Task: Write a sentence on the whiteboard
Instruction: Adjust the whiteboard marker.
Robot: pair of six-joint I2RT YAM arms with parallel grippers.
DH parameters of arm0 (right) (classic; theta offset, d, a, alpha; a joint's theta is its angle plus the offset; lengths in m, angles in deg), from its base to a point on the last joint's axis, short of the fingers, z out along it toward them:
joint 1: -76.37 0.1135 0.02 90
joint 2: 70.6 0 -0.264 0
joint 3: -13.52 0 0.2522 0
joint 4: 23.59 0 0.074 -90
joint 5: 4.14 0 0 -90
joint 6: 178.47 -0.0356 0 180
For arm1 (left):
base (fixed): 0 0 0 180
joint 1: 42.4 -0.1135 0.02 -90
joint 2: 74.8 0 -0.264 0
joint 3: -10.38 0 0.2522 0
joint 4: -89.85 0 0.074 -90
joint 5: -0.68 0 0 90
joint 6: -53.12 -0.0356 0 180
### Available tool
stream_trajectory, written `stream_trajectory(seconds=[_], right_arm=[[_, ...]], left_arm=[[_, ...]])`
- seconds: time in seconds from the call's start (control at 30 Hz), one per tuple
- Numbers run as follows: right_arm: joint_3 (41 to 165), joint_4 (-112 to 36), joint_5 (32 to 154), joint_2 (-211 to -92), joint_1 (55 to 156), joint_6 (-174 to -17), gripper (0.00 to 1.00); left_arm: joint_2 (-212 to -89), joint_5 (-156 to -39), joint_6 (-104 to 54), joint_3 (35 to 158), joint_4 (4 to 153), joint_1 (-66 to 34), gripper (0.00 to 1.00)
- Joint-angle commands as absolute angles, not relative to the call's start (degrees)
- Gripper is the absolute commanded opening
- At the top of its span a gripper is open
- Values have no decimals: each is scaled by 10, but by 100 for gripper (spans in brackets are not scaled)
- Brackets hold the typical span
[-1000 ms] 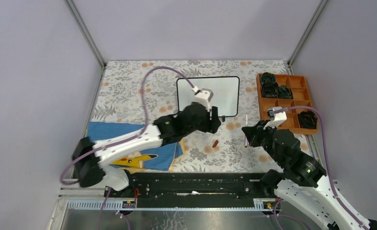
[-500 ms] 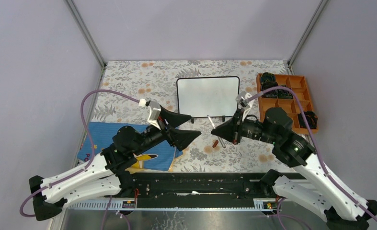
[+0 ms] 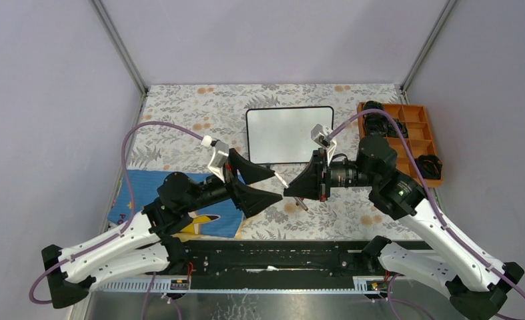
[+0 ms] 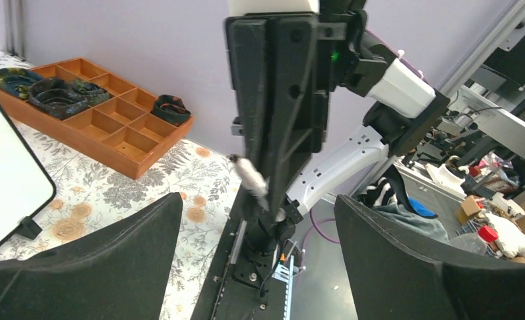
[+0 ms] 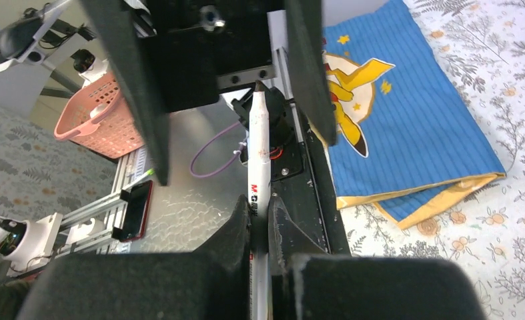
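Observation:
The whiteboard [image 3: 289,133] stands at the back centre with a blank white face; no sentence shows on it. Its corner also shows in the left wrist view [image 4: 6,167]. My right gripper [image 3: 290,191] is shut on a white marker [image 3: 281,180] and holds it above the table in front of the board. In the right wrist view the marker [image 5: 259,167] runs up from my shut right gripper [image 5: 260,223]. My left gripper [image 3: 277,185] is open and faces the right one, with the marker's tip between its fingers [image 5: 133,87]. From the left wrist the marker [image 4: 249,177] shows ahead of the open left gripper [image 4: 259,227].
An orange compartment tray [image 3: 419,137] with dark items stands at the right, also in the left wrist view [image 4: 123,140]. A blue cartoon cloth [image 3: 179,203] lies at the front left [image 5: 406,127]. A small reddish cap [image 3: 301,203] lies under the right gripper.
My left arm pulled back from the whiteboard and opened toward the right. My right arm swung left with the marker until both grippers met nose to nose.

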State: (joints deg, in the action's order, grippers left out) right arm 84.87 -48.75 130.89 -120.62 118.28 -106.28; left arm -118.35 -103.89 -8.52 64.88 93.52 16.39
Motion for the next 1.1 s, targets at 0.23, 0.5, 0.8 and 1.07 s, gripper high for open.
stream_trajectory(seconds=[0.23,0.5,0.8,1.07], right_arm=[[884,-510,1352,-1209,1184,-1031,0],[893,-527,1353,-1213,1184,-1016,0],[893,-527,1345,-1210,1184,-1012,0],[892,-524,1345,-1208,1184,-1016,0]], left_arm=[[-1239,-1182,30,670,1077,89,82],[-1257,-1207,29,686,1067,89,64],[-1258,-1216,23,686,1048,89,50],[-1259,-1202,21,687,1040,89,28]])
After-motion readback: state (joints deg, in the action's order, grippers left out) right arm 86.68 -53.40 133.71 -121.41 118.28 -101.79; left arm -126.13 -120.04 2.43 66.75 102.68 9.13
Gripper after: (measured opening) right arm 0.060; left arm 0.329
